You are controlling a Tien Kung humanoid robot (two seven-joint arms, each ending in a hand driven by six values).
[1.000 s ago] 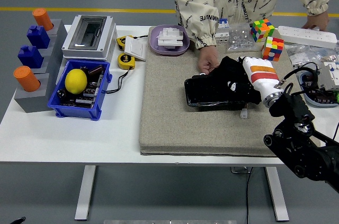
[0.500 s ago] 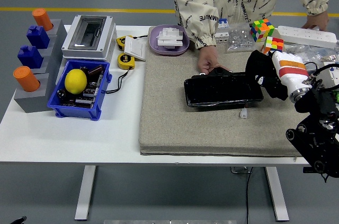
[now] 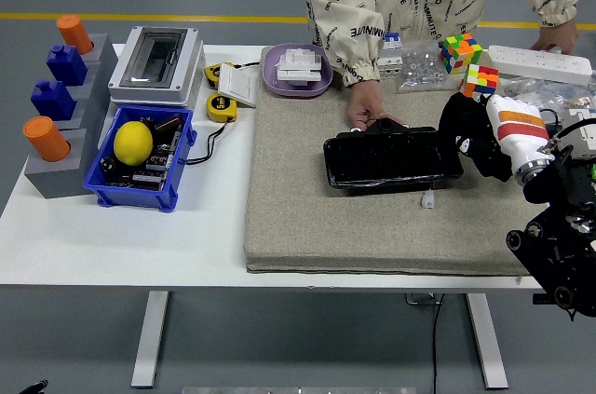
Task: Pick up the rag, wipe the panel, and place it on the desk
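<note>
The black glossy panel (image 3: 389, 159) lies on the grey felt mat (image 3: 307, 217) in the middle of the table. My right hand (image 3: 484, 138), white with an orange band, is shut on the black rag (image 3: 463, 131) and holds it just past the panel's right end, above the mat. A person's hand (image 3: 366, 107) rests on the mat at the panel's far left corner and steadies it. My left arm is out of view.
A purple dish (image 3: 298, 71) with white parts, a tape measure (image 3: 222, 107), a grey switch box (image 3: 156, 61) and a blue bin (image 3: 142, 159) holding a lemon stand to the left. Puzzle cubes (image 3: 480, 80), a power strip (image 3: 540, 63) and bagged parts crowd the right back.
My right hand swept the rag from the panel's right half off its right end, then drifted slightly further right. The panel now lies uncovered.
</note>
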